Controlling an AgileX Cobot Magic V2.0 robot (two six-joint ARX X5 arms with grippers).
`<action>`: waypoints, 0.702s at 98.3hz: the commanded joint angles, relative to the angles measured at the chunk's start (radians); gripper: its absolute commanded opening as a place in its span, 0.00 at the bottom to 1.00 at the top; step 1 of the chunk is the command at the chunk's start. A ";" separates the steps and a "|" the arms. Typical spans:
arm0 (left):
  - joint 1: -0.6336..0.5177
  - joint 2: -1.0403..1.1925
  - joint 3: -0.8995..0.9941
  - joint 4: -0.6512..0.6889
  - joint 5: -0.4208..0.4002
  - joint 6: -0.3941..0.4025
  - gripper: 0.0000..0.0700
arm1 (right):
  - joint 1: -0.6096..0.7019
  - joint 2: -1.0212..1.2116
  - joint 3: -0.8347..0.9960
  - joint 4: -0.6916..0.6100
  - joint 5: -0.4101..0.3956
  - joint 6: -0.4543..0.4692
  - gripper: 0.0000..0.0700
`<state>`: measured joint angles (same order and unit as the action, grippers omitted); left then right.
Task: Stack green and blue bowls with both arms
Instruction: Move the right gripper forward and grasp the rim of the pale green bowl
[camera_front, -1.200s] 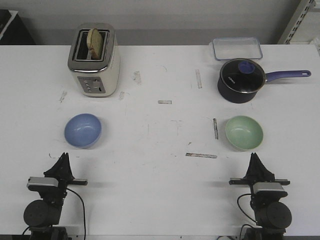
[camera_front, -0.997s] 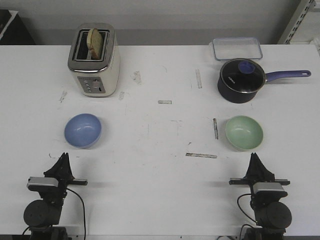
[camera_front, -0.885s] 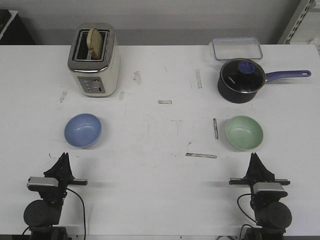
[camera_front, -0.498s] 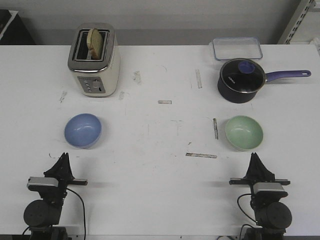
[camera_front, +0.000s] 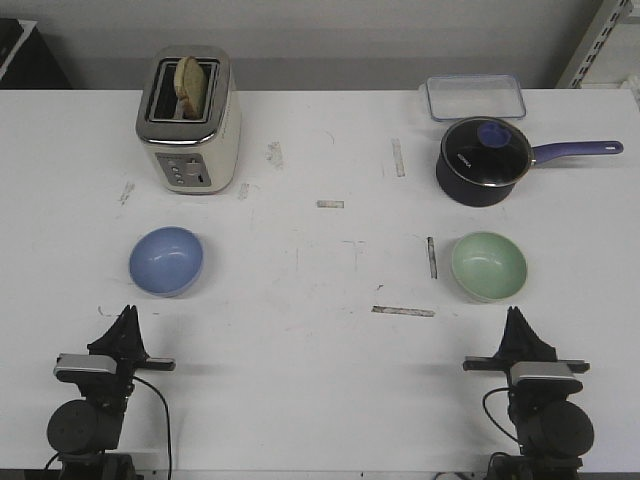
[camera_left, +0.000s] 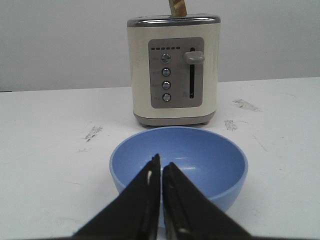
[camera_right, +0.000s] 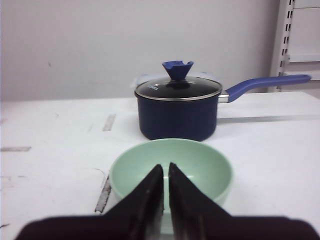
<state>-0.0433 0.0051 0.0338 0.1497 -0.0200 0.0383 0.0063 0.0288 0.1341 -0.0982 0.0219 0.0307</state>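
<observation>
The blue bowl (camera_front: 166, 260) sits upright on the left of the white table, and shows in the left wrist view (camera_left: 200, 160). The green bowl (camera_front: 488, 265) sits upright on the right, and shows in the right wrist view (camera_right: 200, 165). My left gripper (camera_front: 127, 318) is shut and empty, on the near side of the blue bowl and apart from it; it also shows in the left wrist view (camera_left: 161, 164). My right gripper (camera_front: 515, 316) is shut and empty, on the near side of the green bowl; it also shows in the right wrist view (camera_right: 165, 170).
A cream toaster (camera_front: 188, 120) with a slice of bread stands at the back left. A dark navy pot (camera_front: 482, 160) with a glass lid and a long handle stands behind the green bowl. A clear plastic container (camera_front: 475, 97) lies behind the pot. Tape marks dot the table.
The right arm has shifted slightly to the right and toward the near edge. The left arm and both bowls have not moved.
</observation>
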 joint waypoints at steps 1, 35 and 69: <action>0.000 -0.002 -0.020 0.016 0.001 -0.005 0.00 | 0.001 0.025 0.067 -0.025 0.011 -0.033 0.01; 0.000 -0.002 -0.020 0.016 0.001 -0.005 0.00 | 0.001 0.291 0.306 -0.138 0.011 -0.031 0.01; 0.000 -0.002 -0.020 0.016 0.000 -0.005 0.00 | 0.001 0.583 0.525 -0.220 -0.060 0.061 0.01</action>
<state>-0.0433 0.0051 0.0338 0.1501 -0.0200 0.0383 0.0063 0.5594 0.6125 -0.3035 -0.0311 0.0334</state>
